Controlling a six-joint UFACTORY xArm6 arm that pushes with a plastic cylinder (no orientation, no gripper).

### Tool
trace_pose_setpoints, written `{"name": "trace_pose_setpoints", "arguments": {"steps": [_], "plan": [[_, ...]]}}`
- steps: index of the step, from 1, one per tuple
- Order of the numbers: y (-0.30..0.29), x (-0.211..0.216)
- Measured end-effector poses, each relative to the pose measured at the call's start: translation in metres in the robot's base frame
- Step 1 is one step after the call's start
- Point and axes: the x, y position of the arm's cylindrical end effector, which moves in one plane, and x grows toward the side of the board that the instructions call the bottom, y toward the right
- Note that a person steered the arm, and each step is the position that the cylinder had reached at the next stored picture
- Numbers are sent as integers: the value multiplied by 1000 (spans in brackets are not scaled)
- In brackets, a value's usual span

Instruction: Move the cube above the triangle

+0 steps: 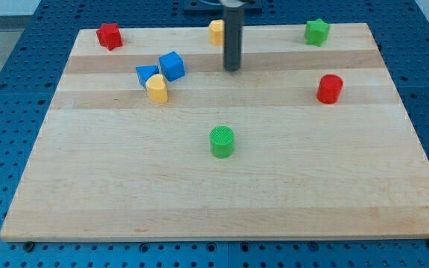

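Observation:
A blue cube [172, 65] sits at the upper left of the wooden board [222, 193]. A blue triangle [146, 74] lies just left of and slightly below the cube, touching or nearly touching it. A yellow rounded block [156, 88] sits right below the triangle. My tip [232, 69] rests on the board to the right of the cube, about a cube's width and a half away, at the same height in the view.
A red star-like block [109, 35] is at the top left. A yellow block [216, 32] is at the top middle, partly behind the rod. A green star-like block [317, 31] is at the top right. A red cylinder [330, 88] is at right. A green cylinder [222, 141] is in the middle.

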Motion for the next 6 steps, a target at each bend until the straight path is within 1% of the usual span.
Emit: {"name": "trace_pose_setpoints", "arguments": {"steps": [1,3,4,6], "plan": [[-39,4],[-93,4],[-104,-5],[-103,-33]]}}
